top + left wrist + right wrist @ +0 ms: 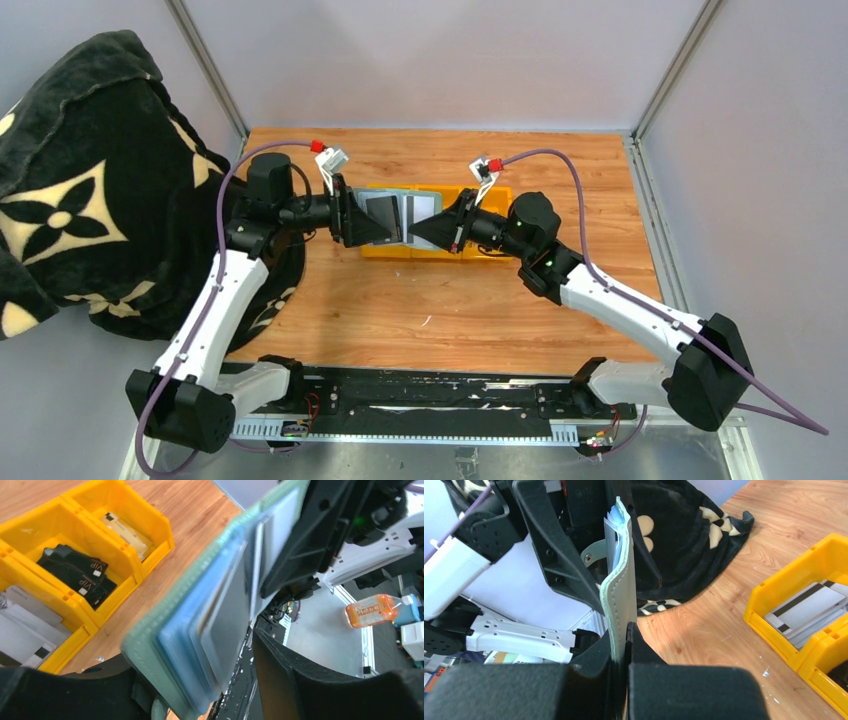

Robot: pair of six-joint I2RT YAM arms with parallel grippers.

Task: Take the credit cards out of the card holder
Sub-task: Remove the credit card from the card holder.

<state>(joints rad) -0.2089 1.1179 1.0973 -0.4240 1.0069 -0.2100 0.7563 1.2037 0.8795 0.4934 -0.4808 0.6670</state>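
**Two robot grippers holding an open card holder in the air above a yellow tray**

Seen from overhead, both arms are reaching in toward the middle of a wooden table point(450, 320). Their grippers are meeting over a yellow tray point(400, 253) with three compartments. Between them the card holder point(400, 208), a sage-green bifold, is hanging spread open above the tray and is not touching it.

The right gripper point(425, 235) is pinching one edge of the card holder. In its own wrist view the two black fingers point(684, 690) are pressing tight together on the soft green flap, which is rising straight up from them.

The left gripper point(385, 232) is sitting at the holder's other end. Its fingers point(310, 680) are standing partway apart with the holder between them. Whether they are pressing on it or only flanking it cannot be told.

In the left wrist view the holder is filling the middle of the picture, blurred. Its blue inner pockets point(180, 630) are fanning out, and a grey card point(227, 625) is sitting tucked into them.

Cards are also lying in the tray below:
- In one end compartment, a tan-gold card point(124, 530).
- In the middle compartment, black VIP cards point(80, 572).
- In the other end compartment, pale silver cards point(809, 607), each with a dark stripe.

A black blanket point(80, 200) with a cream flower pattern is draping over the table's left edge beside the left arm. An orange bottle point(372, 611) is showing in the background, off the table.
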